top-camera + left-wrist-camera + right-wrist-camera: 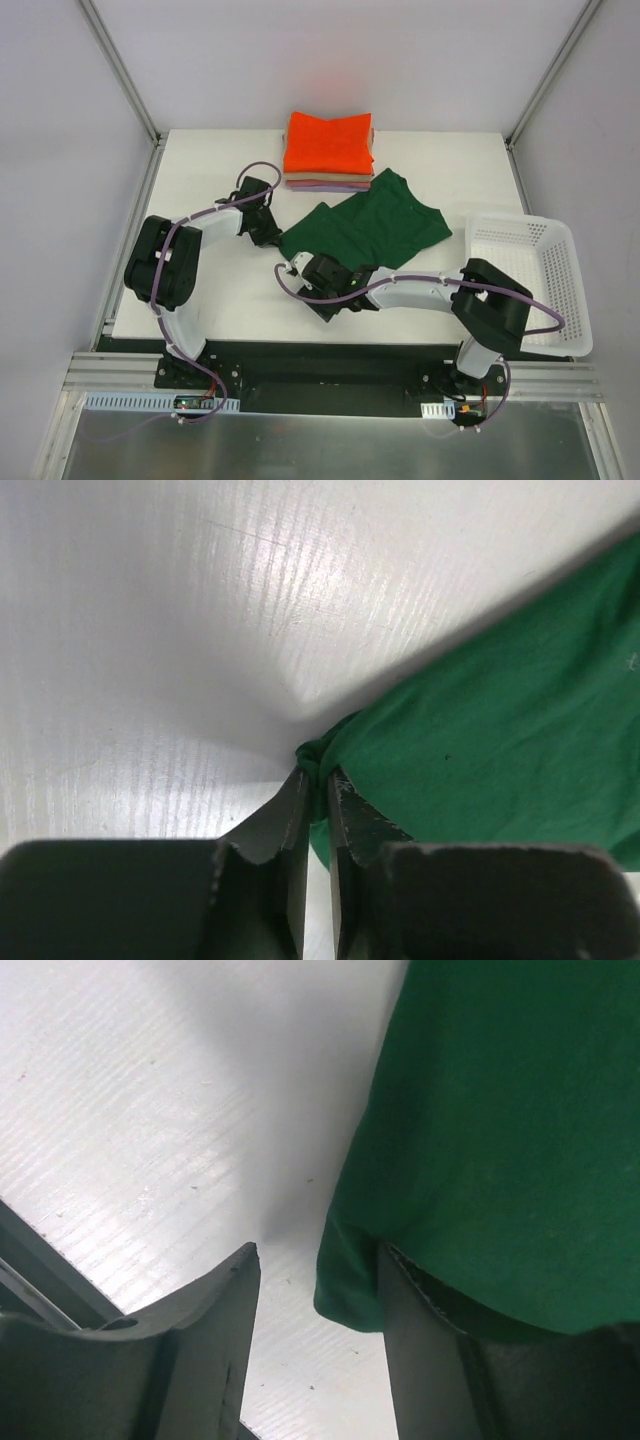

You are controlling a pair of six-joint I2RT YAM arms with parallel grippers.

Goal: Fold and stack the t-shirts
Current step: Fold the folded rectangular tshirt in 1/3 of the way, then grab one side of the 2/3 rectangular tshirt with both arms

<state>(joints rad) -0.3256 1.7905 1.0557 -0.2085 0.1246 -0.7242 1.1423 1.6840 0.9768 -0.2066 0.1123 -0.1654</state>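
A dark green t-shirt (375,225) lies spread and rumpled in the middle of the white table (440,160). My left gripper (270,232) sits at its left corner. In the left wrist view it (318,775) is shut on a bunched tip of the green cloth (520,730). My right gripper (338,278) is at the shirt's near edge. There it (318,1255) stands open, with a folded corner of the green t-shirt (500,1140) between the jaws, against the right finger (420,1340). At the back is a stack of folded t-shirts: orange (329,143) on top, tan (322,178) and lilac (335,187) beneath.
A white mesh basket (520,222) stands at the table's right edge, beside the right arm's elbow. Metal frame posts rise at the back corners. The table's near edge and a dark rail run just on the near side of the right gripper.
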